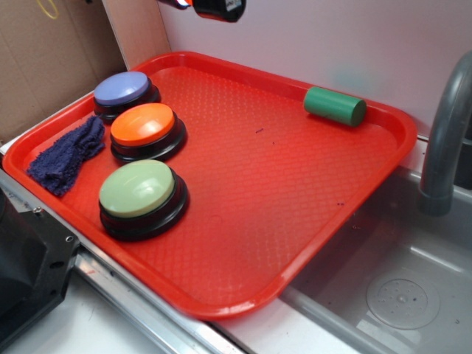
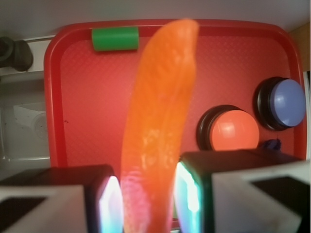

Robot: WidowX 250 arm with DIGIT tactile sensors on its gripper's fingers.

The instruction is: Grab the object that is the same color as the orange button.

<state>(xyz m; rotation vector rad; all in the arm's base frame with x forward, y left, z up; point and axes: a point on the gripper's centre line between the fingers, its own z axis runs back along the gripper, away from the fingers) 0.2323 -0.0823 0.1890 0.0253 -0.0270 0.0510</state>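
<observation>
Orange crescent piece (image 2: 158, 131): pinched between the two fingers of the gripper (image 2: 145, 199), jaws closed on its lower end, tip pointing away; held clear above the tray (image 2: 92, 111), so the grab looks done.
Orange button (image 2: 233, 130): below and to the gripper's right, the colour match.
Purple button (image 2: 286, 103): further right.
Green cylinder (image 2: 115, 39): ahead, at the tray's far rim, untouched as wrong colour.

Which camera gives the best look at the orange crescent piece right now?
The wrist view: the orange crescent piece fills the frame, clamped between the end effector fingers. In the exterior view only the end effector's underside shows at the top edge, and the piece isn't clearly visible.
</observation>
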